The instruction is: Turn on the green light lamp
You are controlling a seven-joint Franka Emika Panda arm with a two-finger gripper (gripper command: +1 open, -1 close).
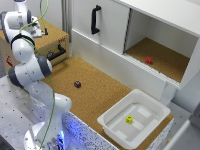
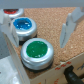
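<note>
In the wrist view, the green light lamp (image 2: 36, 50) is a round green dome in a silver ring and sits on a wooden surface. A blue lamp (image 2: 23, 25) and a red lamp (image 2: 12, 12) stand in a row beyond it. My gripper (image 2: 38, 42) is open and empty, with its fingers (image 2: 69, 27) spread to either side above the green lamp, not touching it. In the exterior view, the gripper (image 1: 40, 30) hangs over the wooden box (image 1: 56, 41) at the far left. The lamps are hidden there.
A small dark block (image 1: 77, 84) lies on the cork table. A white tray (image 1: 150, 107) with a yellow piece (image 1: 129, 119) stands at the front right. A white cabinet (image 1: 107, 25) has an open compartment holding a red block (image 1: 148, 60). The box has a black drawer handle (image 1: 57, 52).
</note>
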